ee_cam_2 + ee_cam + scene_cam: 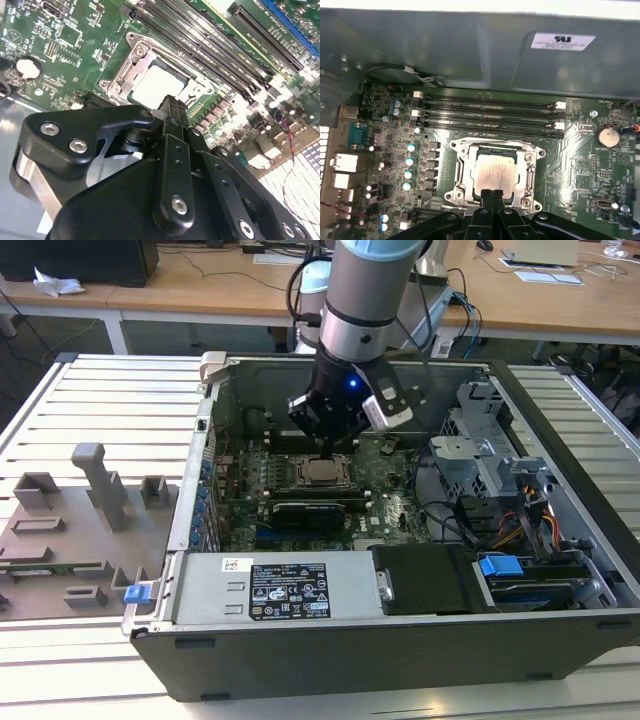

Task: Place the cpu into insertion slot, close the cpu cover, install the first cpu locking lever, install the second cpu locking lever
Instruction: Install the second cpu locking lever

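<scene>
End effector (492,194), fingers together, hovers at the seated cpu (496,172), centre frame; chip light, rigid, fragile, edge-grip only.

A dull silver-grey cpu (493,172) sits framed by a bright steel cpu cover (463,172) on green circuit board (580,160), below a black gripper (491,195).
</scene>
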`<state>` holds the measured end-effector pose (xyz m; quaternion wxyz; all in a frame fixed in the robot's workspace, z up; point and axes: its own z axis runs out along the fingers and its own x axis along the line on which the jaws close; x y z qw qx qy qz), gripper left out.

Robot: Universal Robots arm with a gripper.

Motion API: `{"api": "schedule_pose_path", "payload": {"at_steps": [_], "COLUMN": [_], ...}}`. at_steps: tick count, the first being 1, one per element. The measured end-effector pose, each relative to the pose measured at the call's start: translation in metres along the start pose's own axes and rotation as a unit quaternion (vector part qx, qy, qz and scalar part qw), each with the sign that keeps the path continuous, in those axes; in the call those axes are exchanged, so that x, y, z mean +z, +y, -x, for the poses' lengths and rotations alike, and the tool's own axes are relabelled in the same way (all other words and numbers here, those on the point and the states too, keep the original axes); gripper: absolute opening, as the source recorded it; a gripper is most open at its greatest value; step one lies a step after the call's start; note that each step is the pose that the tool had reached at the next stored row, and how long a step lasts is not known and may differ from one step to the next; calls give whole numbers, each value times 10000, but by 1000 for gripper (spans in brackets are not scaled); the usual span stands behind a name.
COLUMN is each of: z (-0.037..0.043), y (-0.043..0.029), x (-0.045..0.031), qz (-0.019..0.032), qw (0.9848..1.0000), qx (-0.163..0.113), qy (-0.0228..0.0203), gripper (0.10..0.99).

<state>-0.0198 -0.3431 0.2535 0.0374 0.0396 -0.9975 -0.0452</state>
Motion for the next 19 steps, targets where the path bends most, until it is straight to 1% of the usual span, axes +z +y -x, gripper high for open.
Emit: {"api": "schedule_pose_path", "payload": {"at_steps": [3, 9, 11, 14, 19], "z": [-5, -14, -20, -23, -23], "y": [8, 23, 33, 36, 36], "x": [-74, -196, -288, -318, -320], "qz": [0, 0, 0, 0, 0], "qw": [10000, 10000, 10000, 10000, 10000], "qx": [0, 0, 0, 0, 0], "qy": [0, 0, 0, 0, 0], "gripper": [106, 106, 106, 106, 106]}}
